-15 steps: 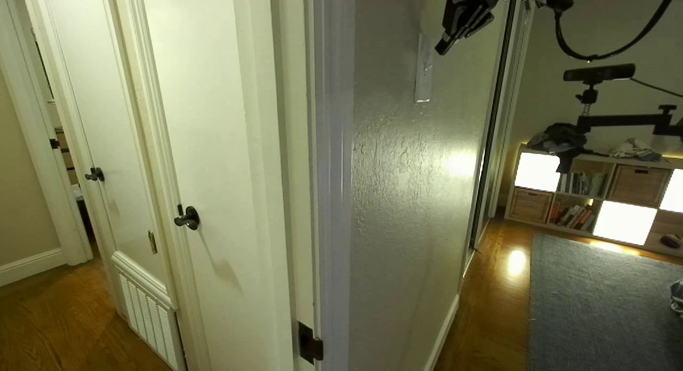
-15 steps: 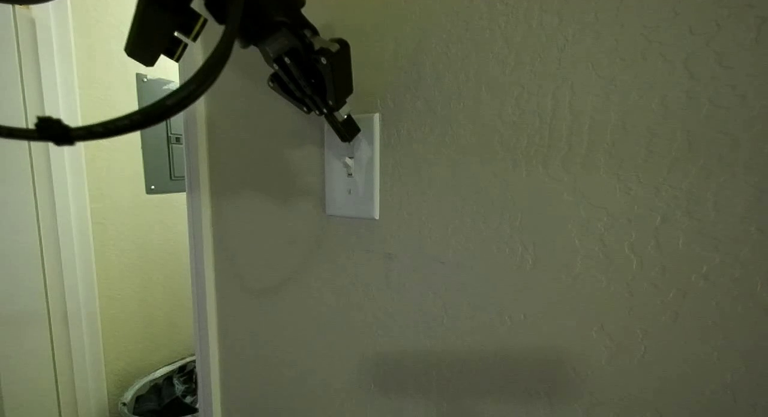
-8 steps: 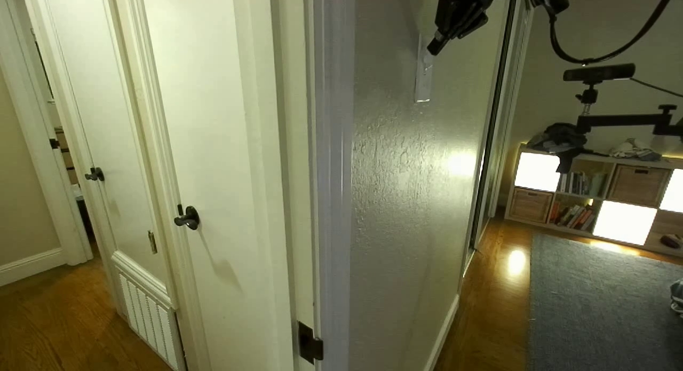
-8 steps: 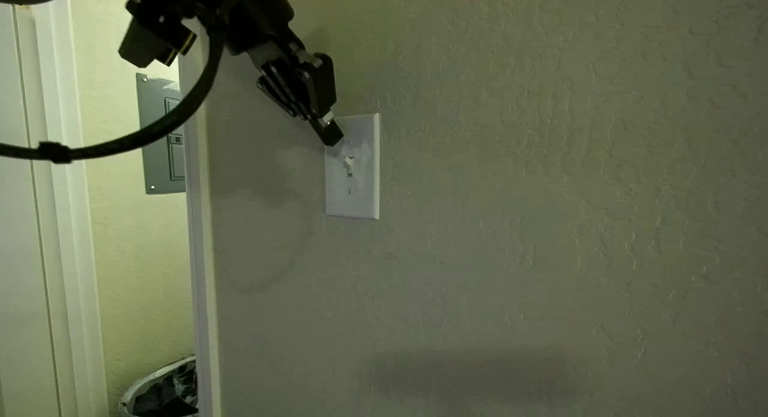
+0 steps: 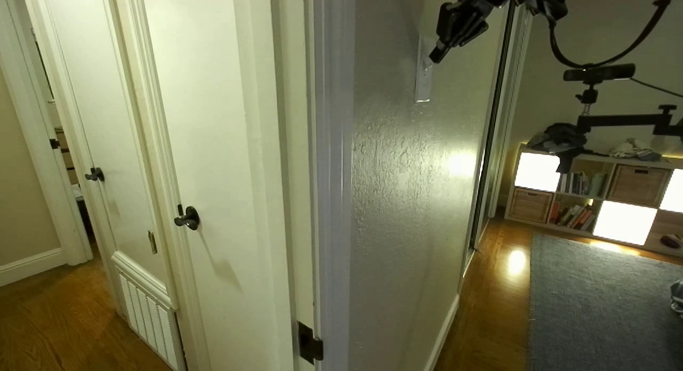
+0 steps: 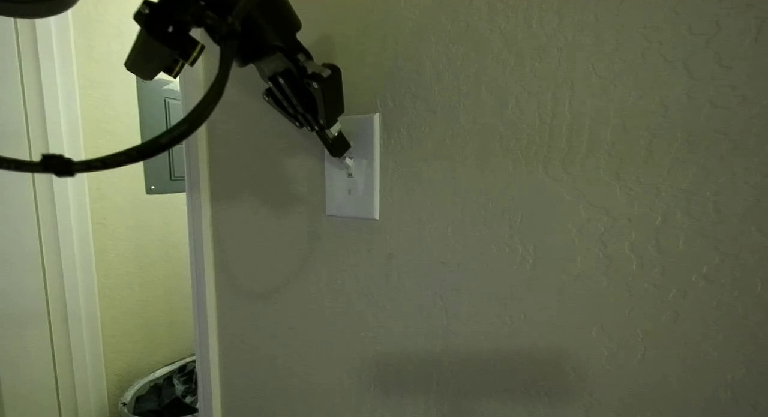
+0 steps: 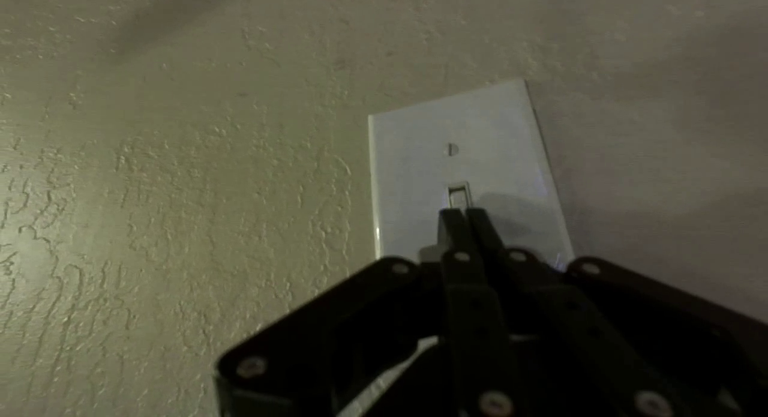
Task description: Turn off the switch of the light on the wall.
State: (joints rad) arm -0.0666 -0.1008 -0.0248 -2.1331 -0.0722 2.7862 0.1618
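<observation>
The switch is a white upright plate with a small toggle. It shows on the wall in both exterior views (image 5: 424,85) (image 6: 363,198) and in the wrist view (image 7: 414,165). The wall is off-white and bumpy in both exterior views (image 5: 400,227) (image 6: 540,225) and the wrist view (image 7: 210,195). My black gripper comes from above, tilted down in both exterior views (image 5: 438,54) (image 6: 338,146). In the wrist view its fingertips (image 7: 465,216) are together with nothing seen between them. The tips are just above the toggle; I cannot tell if they touch it. The wrist view partly hides the toggle.
A cable (image 6: 198,114) loops from the arm. A mounted camera (image 5: 600,72) and a shelf (image 5: 581,195) stand behind. White doors with a dark handle (image 5: 188,218) lie around the wall corner. A grey panel (image 6: 162,171) and a bin (image 6: 135,399) are beyond the wall edge.
The gripper first shifted sideways along the plate, then came partly back and lower, so its tips are now closer to the toggle. The toggle shows no clear change.
</observation>
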